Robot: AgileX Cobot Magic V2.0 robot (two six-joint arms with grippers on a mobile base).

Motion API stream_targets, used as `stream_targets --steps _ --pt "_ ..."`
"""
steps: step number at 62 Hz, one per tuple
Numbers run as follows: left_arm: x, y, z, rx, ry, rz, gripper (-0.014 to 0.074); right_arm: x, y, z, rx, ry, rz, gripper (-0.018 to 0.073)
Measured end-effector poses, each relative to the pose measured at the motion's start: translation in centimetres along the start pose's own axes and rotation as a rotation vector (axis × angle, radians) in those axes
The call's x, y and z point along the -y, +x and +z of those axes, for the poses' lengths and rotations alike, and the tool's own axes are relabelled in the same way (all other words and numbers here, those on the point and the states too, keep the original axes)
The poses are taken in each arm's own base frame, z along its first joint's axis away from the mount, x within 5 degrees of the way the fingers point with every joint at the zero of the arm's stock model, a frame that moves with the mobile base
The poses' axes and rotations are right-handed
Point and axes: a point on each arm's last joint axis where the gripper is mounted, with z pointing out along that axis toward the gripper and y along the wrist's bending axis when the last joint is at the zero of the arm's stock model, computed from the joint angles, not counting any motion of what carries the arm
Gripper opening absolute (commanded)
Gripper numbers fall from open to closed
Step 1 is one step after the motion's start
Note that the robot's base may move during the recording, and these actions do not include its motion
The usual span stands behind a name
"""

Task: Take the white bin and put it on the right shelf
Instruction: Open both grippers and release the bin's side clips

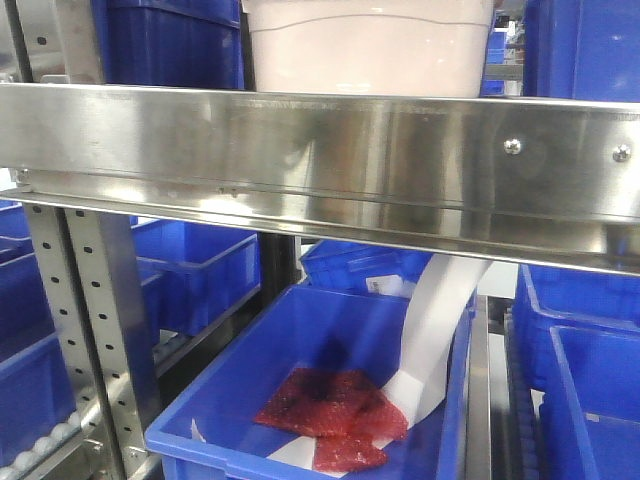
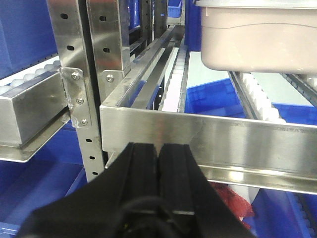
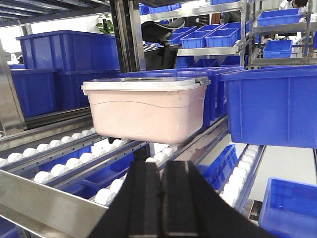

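The white bin is a pale pinkish tub with a white lid, resting on the white rollers of the right shelf. In the front view the white bin shows above the shelf's shiny front rail. From the left wrist, the white bin sits at the upper right behind the rail. My left gripper is shut, with nothing between its fingers, just before the rail. My right gripper is shut too, empty, short of the bin and apart from it.
Large blue bins stand right of the white bin and behind it. Below the rail a blue bin holds red mesh bags and a white paper strip. Perforated steel uprights stand at the left.
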Motion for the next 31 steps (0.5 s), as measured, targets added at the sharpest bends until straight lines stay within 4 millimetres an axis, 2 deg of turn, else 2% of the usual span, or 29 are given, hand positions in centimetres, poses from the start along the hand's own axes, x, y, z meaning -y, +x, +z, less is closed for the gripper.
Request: stream_targets --steps 15,22,31 --pt "0.0 0.0 0.0 -0.003 -0.003 -0.003 -0.0117 0.0 0.0 0.0 0.000 0.000 0.000 0.0068" --pt "-0.2 0.2 -0.7 -0.019 -0.021 -0.003 -0.0117 0.0 0.0 0.0 0.000 0.000 0.000 0.0068" --pt "-0.2 2.2 -2.5 -0.027 -0.044 -0.056 -0.0117 0.0 0.0 0.0 0.000 0.000 0.000 0.0068"
